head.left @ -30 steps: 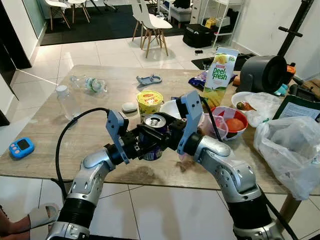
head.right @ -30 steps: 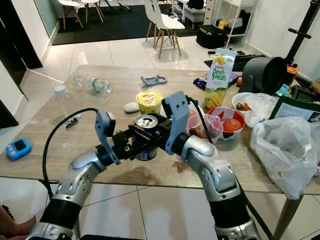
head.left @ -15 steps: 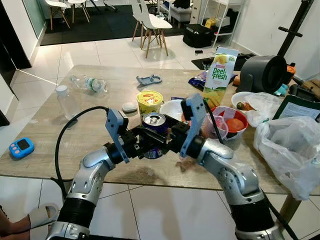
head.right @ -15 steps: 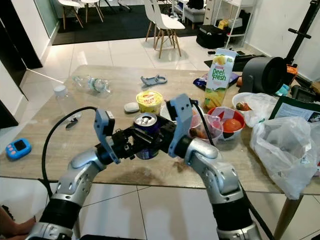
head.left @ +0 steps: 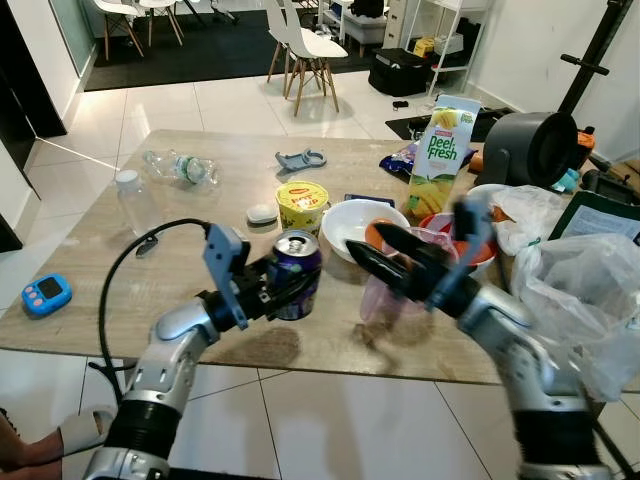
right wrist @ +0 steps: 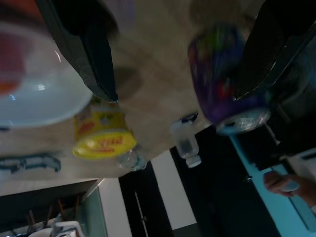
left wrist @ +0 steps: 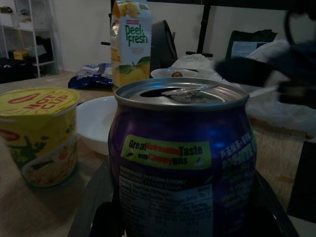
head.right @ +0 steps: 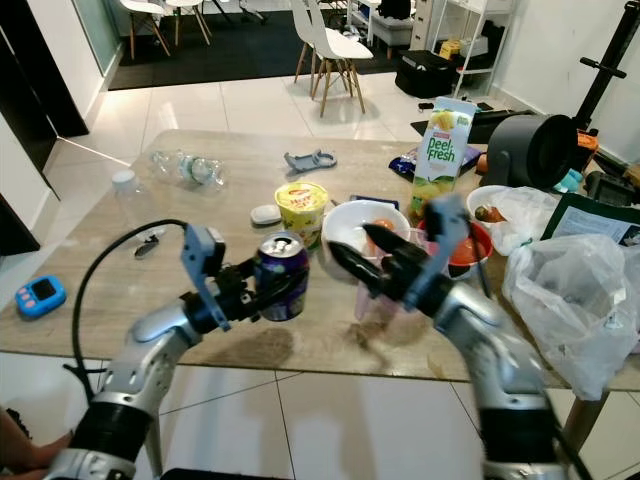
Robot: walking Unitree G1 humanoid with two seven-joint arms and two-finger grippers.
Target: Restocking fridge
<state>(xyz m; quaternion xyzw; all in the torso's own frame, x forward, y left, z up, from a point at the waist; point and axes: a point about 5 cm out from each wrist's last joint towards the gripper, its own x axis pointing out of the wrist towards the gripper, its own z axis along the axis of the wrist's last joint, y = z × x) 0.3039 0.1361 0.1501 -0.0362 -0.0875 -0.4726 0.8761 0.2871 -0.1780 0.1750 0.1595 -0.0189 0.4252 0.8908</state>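
A purple drink can point(head.left: 295, 283) with an opened top hangs upright just above the near edge of the wooden table point(head.left: 90, 240). My left gripper point(head.left: 272, 293) is shut on its sides, and the can point(left wrist: 182, 163) looms close in the left wrist view. My right gripper point(head.left: 365, 245) is open a short way to the can's right, its fingertips point(head.right: 336, 256) pointing at the can and apart from it. The right wrist view is blurred, with the can point(right wrist: 222, 89) beyond the black fingers point(right wrist: 84, 44).
Behind the can stand a yellow noodle cup point(head.left: 301, 205), a white bowl point(head.left: 345, 228) and a juice carton point(head.left: 440, 155). A red bowl point(head.left: 488, 252) and a white plastic bag point(head.left: 585, 290) are at the right. Plastic bottles point(head.left: 135, 200) are at the left.
My right gripper has let go of the can and drawn back to the right, now open. The can stays in my left gripper, shifted slightly left.
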